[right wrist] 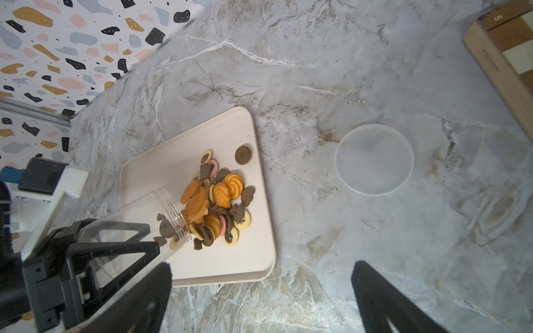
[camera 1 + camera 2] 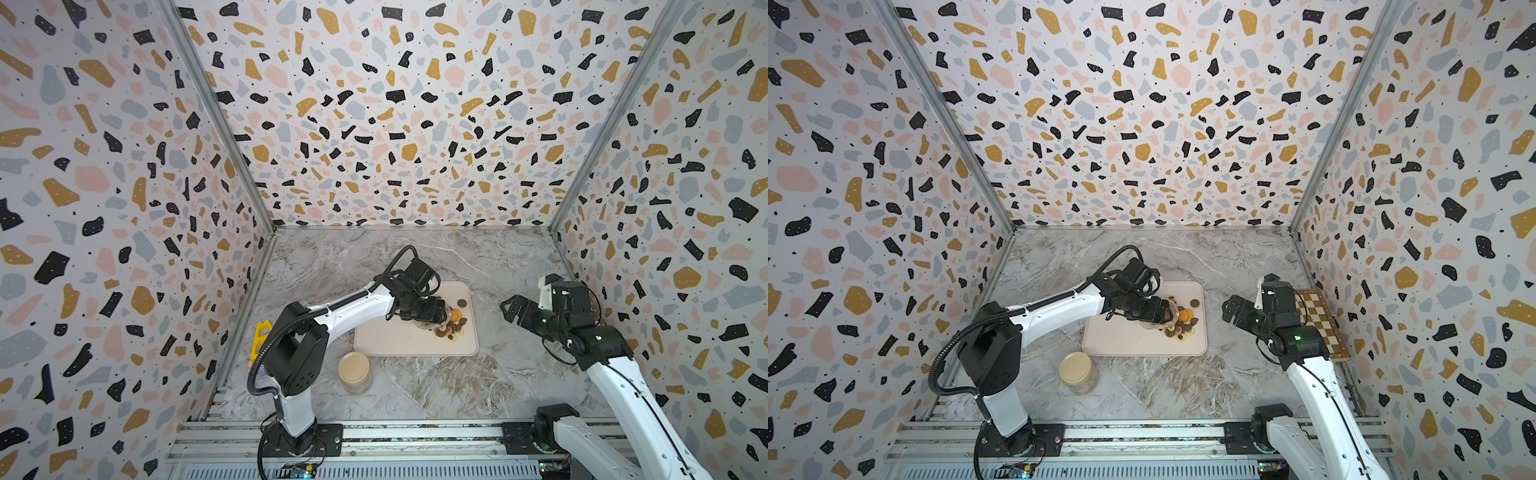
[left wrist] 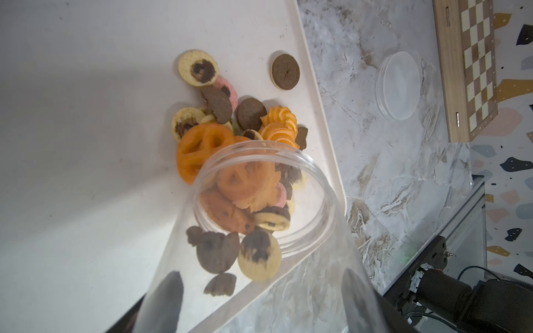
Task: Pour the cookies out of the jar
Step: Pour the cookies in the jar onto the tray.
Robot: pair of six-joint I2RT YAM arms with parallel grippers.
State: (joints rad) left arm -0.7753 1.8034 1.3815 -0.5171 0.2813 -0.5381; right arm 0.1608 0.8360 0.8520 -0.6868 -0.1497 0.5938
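left arm [image 2: 353, 301]: we're seeing it stretching forward over the tray [image 2: 399, 343], left gripper [image 2: 436, 311] clamping the tilted jar [image 1: 138, 219]
right gripper [image 2: 508, 309]: hovering beside tray, jaws gaping wide
cookies [image 1: 219, 199]: lying heaped on tray at jar mouth, some inside

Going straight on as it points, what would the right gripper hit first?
The right gripper would likely meet bare marble table between the tray and the clear lid; depth unclear.
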